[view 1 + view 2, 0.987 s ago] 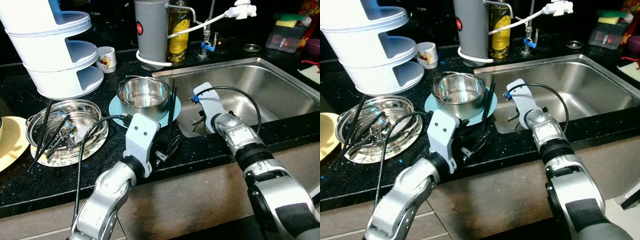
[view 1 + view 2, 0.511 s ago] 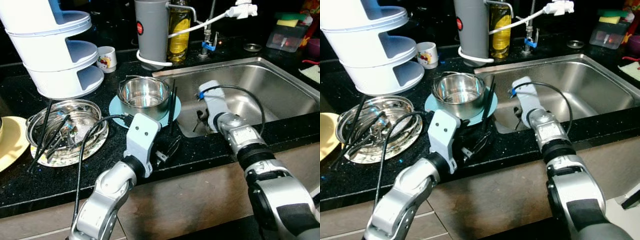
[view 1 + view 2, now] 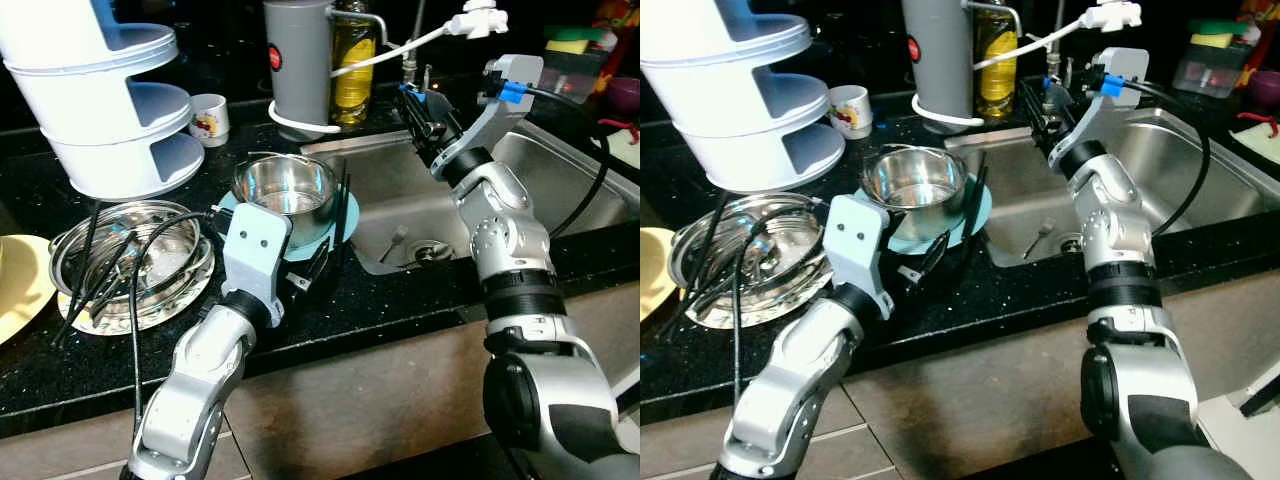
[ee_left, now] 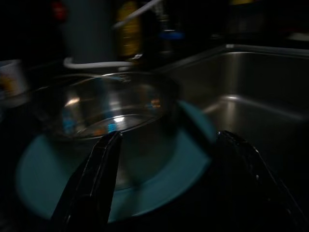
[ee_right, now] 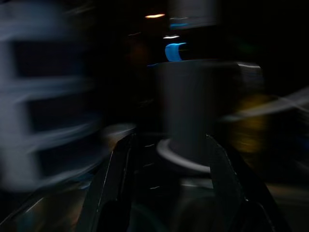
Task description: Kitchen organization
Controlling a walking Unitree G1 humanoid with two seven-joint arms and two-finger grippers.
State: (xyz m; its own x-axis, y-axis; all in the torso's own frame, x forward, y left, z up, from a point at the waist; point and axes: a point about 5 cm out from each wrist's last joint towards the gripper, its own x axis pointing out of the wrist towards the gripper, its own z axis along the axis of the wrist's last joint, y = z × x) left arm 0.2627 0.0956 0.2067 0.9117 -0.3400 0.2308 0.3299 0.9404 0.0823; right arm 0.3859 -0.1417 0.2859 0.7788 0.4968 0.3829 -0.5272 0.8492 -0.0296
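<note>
Right claw (image 3: 420, 105) lifted empty and wide from sink (image 3: 560, 190) to upper centre; left claw (image 3: 318, 268), wide, nearer bowl (image 3: 286, 190), likely next pick.

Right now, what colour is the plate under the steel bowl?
Light teal plate, best in the right eye view.

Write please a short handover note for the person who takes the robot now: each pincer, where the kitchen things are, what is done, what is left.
Left pincer: open, empty, low over the counter, pointing at the steel bowl that sits on the blue plate.
Right pincer: open, empty, raised over the back left of the sink, facing the grey jug.
A fork lies in the sink by the drain. Chopsticks rest across the steel dish, beside the white rack.
Done: nothing visibly put away.
Left: bowl, fork, chopsticks, all not yet picked up.
</note>
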